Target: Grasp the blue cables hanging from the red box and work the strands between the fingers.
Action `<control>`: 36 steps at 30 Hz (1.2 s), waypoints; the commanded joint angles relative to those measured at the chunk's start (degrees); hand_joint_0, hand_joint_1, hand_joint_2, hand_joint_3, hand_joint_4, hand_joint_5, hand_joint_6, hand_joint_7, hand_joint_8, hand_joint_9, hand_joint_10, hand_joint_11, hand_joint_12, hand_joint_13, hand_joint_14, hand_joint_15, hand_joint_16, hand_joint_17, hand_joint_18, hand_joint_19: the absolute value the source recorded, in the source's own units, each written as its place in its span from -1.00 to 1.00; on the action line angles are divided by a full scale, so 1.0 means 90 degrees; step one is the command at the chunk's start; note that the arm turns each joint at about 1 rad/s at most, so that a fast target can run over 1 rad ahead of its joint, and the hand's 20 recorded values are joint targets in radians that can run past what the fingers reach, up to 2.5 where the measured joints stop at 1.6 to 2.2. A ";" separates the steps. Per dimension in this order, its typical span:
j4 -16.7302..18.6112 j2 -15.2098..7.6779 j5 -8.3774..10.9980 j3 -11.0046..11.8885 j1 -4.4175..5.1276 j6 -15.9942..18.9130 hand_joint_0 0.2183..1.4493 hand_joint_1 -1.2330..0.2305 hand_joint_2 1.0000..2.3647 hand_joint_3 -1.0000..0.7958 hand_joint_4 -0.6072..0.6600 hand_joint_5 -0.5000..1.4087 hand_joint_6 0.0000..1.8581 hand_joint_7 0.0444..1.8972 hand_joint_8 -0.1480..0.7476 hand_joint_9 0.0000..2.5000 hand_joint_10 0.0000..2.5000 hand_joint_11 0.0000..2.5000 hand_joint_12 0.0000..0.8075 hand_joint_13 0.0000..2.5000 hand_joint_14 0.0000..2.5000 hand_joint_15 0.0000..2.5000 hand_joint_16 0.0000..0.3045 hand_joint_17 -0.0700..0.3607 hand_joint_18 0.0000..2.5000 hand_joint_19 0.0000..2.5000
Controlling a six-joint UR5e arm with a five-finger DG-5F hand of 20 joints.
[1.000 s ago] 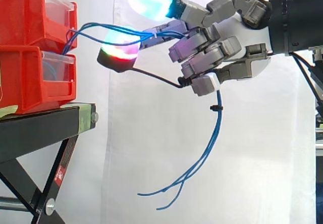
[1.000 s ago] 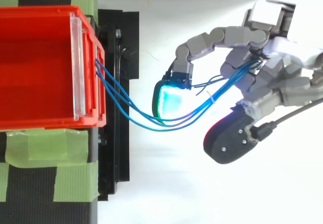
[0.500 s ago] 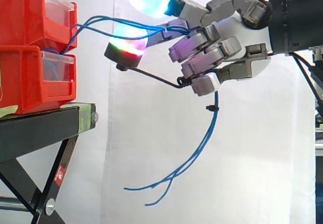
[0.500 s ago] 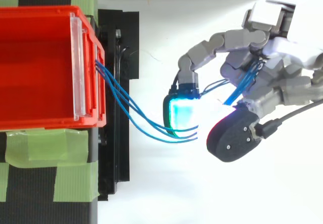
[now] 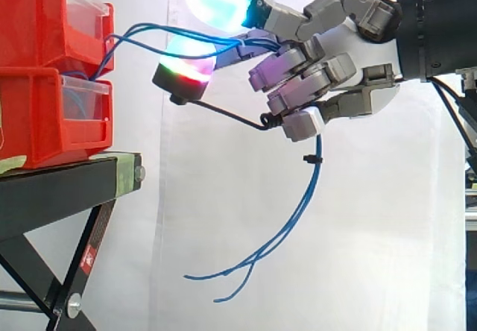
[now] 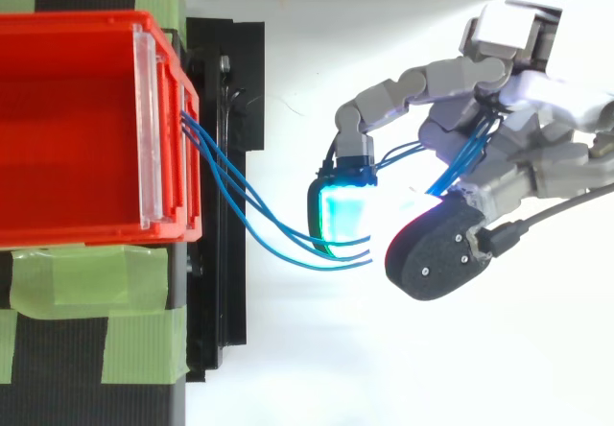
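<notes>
Thin blue cables (image 5: 171,35) run from the front of the stacked red boxes (image 5: 45,70) across to my hand (image 5: 350,62) on the right. From above, the cables (image 6: 259,217) leave the red box (image 6: 77,129) and pass over a cyan-glowing fingertip (image 6: 343,217). My hand (image 6: 537,129) is shut on the strands, which thread between its curled fingers. A red-green glowing pad (image 5: 185,70) sits just below the strands. Below the hand the loose cable ends (image 5: 276,241) hang down and curl left.
The red boxes rest on a black stand (image 5: 67,189) with green tape (image 6: 96,282) on its top. A white curtain (image 5: 358,234) hangs behind. Open room lies below and right of the stand.
The cyan fingertip has shifted near the strands and the red-green pad has risen toward them. The cables now run higher and flatter, and the hanging ends have swung left.
</notes>
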 commanded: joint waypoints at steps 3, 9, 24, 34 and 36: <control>0.0000 0.0000 0.0000 0.0000 0.0003 0.0000 0.04 -0.27 -1.00 -0.89 0.14 -0.12 -0.43 0.10 0.11 -0.06 1.00 0.68 0.26 0.24 1.00 0.00 -0.52 0.08 0.43 -0.45; 0.0000 0.0000 0.0000 0.0000 -0.0006 0.0000 0.05 -0.30 -1.00 -0.92 0.14 -0.19 -0.27 0.03 0.11 -0.06 1.00 0.68 0.26 0.24 1.00 0.00 -0.52 0.08 0.43 -0.45; 0.0020 0.0000 0.0000 0.0000 0.0003 0.0000 0.15 -0.36 -0.98 -0.61 0.11 -0.34 0.02 -0.15 0.11 -0.06 1.00 0.68 0.26 0.24 1.00 0.00 -0.52 0.08 0.43 -0.45; 0.0059 0.0000 0.0000 0.0000 0.0003 0.0000 0.31 -0.37 -0.98 -0.44 0.05 -0.35 0.03 -0.16 0.11 -0.06 1.00 0.68 0.26 0.24 1.00 0.00 -0.52 0.08 0.43 -0.45; 0.0059 0.0000 0.0000 0.0000 0.0003 0.0000 0.40 -0.36 -0.98 -0.42 0.04 -0.35 0.04 -0.16 0.11 -0.06 1.00 0.68 0.26 0.24 1.00 0.00 -0.52 0.08 0.43 -0.45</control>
